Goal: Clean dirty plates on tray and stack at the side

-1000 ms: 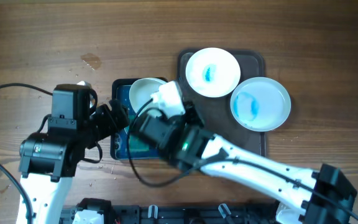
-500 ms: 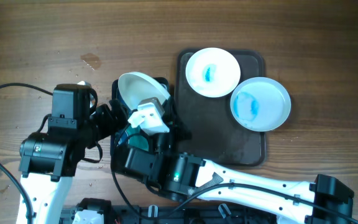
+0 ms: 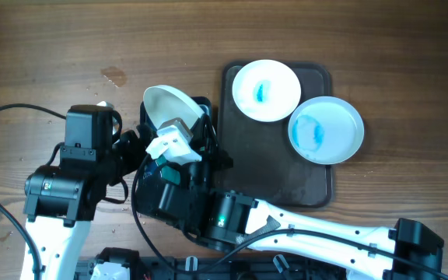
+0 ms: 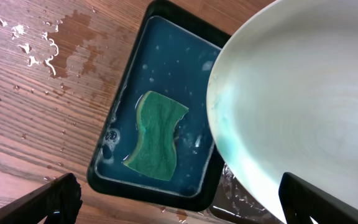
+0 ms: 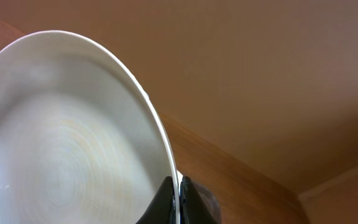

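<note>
My right gripper (image 5: 178, 188) is shut on the rim of a white plate (image 5: 67, 143) and holds it tilted on edge over the blue basin (image 4: 148, 194). The plate's face looks plain white, with a faint bluish tint near its edge in the left wrist view (image 4: 303, 112). It also shows in the overhead view (image 3: 173, 107). Two plates (image 3: 266, 90) (image 3: 326, 129) with blue smears lie on the dark brown tray (image 3: 271, 171). My left gripper (image 4: 179, 214) is open and empty, just left of the basin.
A green sponge (image 4: 157, 134) lies in the basin's blue water. Water drops (image 4: 36, 50) are spattered on the wooden table left of the basin. A small stain (image 3: 115, 76) marks the table at the far left.
My right gripper has lifted the plate out of the basin and tipped it up on edge, swinging left over the basin. The left arm has not moved.
</note>
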